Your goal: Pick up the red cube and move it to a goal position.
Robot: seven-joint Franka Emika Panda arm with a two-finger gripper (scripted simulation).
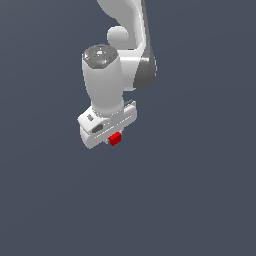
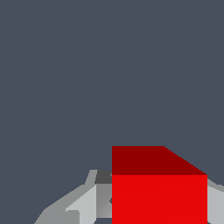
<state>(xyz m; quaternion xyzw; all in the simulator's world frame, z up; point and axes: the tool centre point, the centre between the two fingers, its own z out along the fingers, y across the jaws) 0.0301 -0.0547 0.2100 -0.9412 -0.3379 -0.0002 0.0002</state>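
The red cube [image 1: 115,138] is tiny and plain, and sits between the fingers under the white hand of my gripper [image 1: 114,140]. The gripper is shut on it; only the cube's lower part shows below the hand in the exterior view. In the wrist view the red cube [image 2: 159,192] fills the near part of the picture, with grey fingers [image 2: 85,203] on either side of it. The white arm [image 1: 127,50] rises behind the hand, toward the top of the exterior view. No goal marker shows in either view.
Only a flat, plain dark grey ground [image 1: 200,200] shows around the arm in both views. No other objects, containers or edges are in view.
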